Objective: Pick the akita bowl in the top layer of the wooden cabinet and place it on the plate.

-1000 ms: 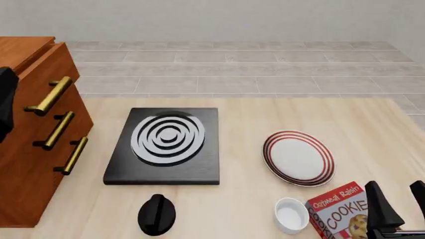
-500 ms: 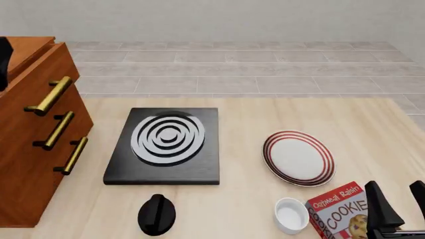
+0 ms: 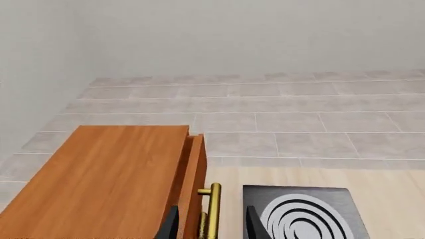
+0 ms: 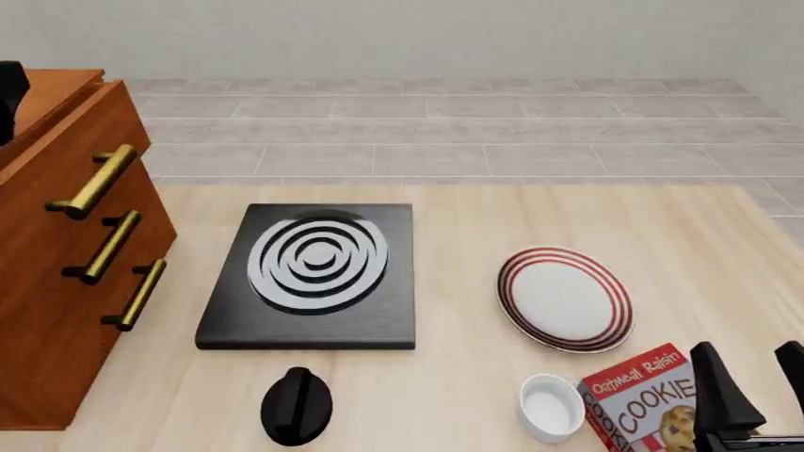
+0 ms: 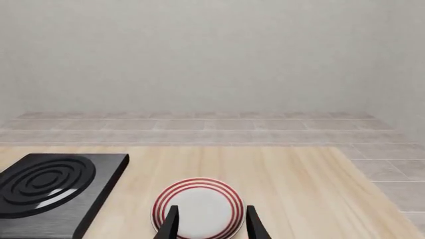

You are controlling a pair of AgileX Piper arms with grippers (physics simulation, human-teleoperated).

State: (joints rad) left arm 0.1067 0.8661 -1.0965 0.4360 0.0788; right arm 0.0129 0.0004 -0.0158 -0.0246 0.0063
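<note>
At bottom centre of the left wrist view, left gripper (image 3: 211, 226) spread wide on either side of the brass handle (image 3: 212, 199) of the top layer (image 3: 194, 169), clear of the bar on both sides, nothing pinched. Drawer front only a sliver proud of the wooden cabinet (image 3: 106, 179), so akita bowl out of sight in every view; judged to lie beyond the fingers, behind the wood.

Likely trouble from here: closing off-centre or too shallow on the thin bar and slipping off mid-pull; pulling at a slant and jamming the drawer or dragging the whole chest; yanking hard enough to send the unseen bowl sliding.

At lower right of the front view, right gripper (image 4: 754, 391) also parted and holding nothing, beside a cookie box (image 4: 641, 395), with a plain white cup (image 4: 551, 407) near it, the wrong vessel if mistaken for the bowl. Plate (image 4: 564, 298) bare at right of centre, well apart from the cabinet at far left.
</note>
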